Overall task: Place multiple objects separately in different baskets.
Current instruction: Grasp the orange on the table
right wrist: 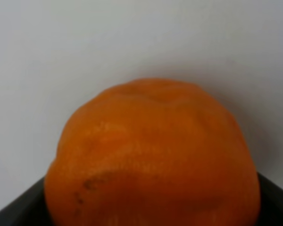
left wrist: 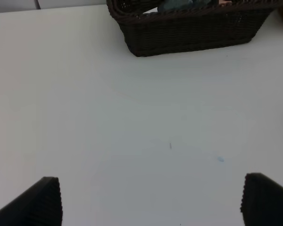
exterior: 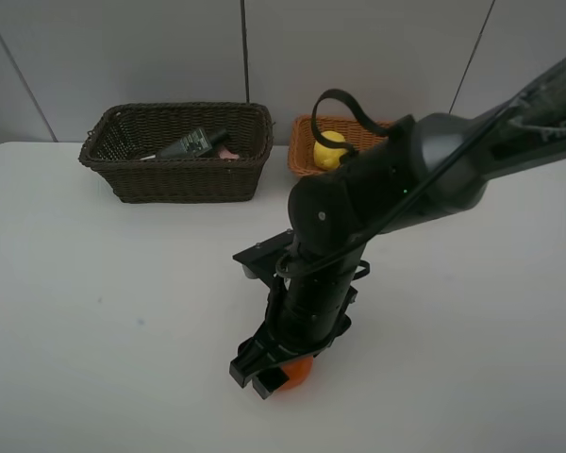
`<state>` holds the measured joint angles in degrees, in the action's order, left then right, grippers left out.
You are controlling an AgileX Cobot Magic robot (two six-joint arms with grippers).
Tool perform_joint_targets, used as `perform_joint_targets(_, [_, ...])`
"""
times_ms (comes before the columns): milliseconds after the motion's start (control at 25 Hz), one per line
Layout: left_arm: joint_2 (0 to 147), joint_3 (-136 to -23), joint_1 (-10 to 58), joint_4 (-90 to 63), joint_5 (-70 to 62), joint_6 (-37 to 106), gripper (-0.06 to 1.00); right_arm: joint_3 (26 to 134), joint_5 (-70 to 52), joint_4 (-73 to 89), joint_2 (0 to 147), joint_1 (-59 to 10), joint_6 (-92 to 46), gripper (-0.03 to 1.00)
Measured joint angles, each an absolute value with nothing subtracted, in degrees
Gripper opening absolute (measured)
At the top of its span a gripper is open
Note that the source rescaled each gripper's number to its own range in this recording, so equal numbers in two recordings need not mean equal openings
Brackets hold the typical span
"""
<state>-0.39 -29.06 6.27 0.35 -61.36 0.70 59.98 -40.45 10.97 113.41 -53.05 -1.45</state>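
Right wrist alone shows orange (right wrist: 153,157) filling hand (right wrist: 146,207).

A: From where is the scene taken in by the exterior high view?

B: From above the near edge, tilted down toward the far wall, so most of the white surface (exterior: 94,311) is covered.

A: And the wrist views?

B: The left one is held well above the surface, faced toward the far dark brown basket (left wrist: 188,30), which is shared with the high view. The right one is pressed very near the orange (right wrist: 153,155), also seen from above.
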Motion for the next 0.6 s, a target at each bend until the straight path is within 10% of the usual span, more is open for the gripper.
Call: perform_joint_targets(600, [-0.39,-29.06,6.27,0.35,-61.36,0.7,1.0,60.07,-41.13,6.25,112.31,-53.05,-1.57,0.54])
